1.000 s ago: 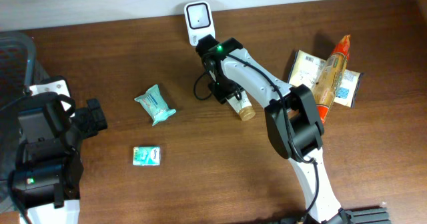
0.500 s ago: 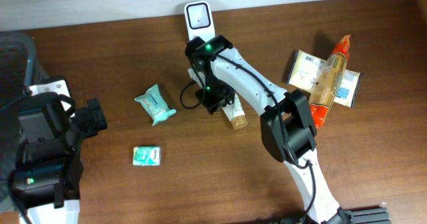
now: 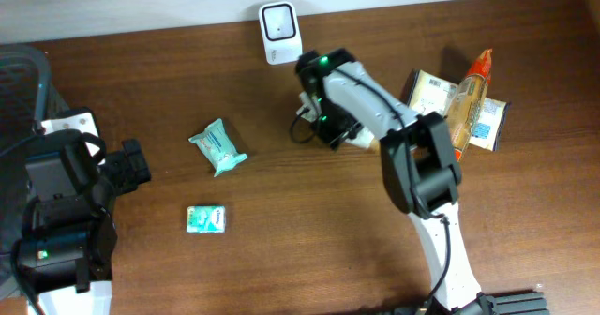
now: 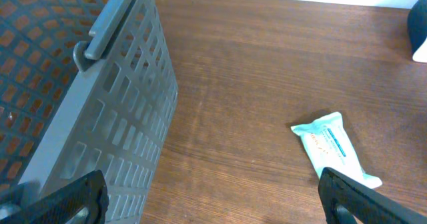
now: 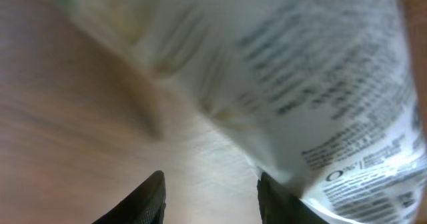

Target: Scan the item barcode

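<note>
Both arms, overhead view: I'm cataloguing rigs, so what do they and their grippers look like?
The right arm has white links, black joints, a green light near the wrist and a looping black cable. The left arm is mostly black and boxy, with a green light. The left gripper and right gripper have black fingers.

My right gripper (image 3: 330,126) clasps a white tube (image 3: 362,139); the scanner (image 3: 279,22) stands just beyond it, snack packets (image 3: 459,109) to its right, a green sachet (image 3: 217,146) to its left.
</note>
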`<state>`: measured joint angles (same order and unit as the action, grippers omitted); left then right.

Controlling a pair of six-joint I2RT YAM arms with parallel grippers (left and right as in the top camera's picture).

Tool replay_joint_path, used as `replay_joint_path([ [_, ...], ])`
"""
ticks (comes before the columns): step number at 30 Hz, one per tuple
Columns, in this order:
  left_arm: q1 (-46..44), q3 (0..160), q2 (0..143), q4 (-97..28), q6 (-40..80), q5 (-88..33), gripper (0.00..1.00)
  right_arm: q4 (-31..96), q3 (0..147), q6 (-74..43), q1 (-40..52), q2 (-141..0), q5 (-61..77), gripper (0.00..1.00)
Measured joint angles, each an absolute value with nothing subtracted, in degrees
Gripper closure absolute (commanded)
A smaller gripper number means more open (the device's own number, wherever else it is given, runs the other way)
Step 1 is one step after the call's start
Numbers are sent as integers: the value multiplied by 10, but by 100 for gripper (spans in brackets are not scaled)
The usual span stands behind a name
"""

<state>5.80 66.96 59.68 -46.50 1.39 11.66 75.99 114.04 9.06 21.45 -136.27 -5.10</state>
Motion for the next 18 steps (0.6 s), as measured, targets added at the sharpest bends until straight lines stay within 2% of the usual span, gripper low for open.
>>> replay_joint_path([
  [6,58,670,597,-465,14,117,1,730,1197,137,198,-1348,-6,59],
  [7,58,670,597,-465,14,117,1,716,1205,104,199,-1336,11,63],
  [9,58,670,597,-465,14,117,1,702,1214,-15,198,-1316,25,66],
  [11,58,670,597,-465,14,117,1,686,1211,-212,196,-1310,35,58],
  [12,58,670,597,-465,14,117,1,676,1200,-289,196,-1311,38,45],
  [13,58,670,597,-465,14,117,1,637,1159,-459,199,-1313,42,28],
  [14,58,670,597,-466,14,117,1,627,1139,-530,201,-1316,42,18],
  [16,58,670,597,-468,14,117,1,541,1104,-610,204,-1317,42,13],
  [18,58,670,597,-470,14,117,1,511,1082,-642,208,-1317,42,12],
])
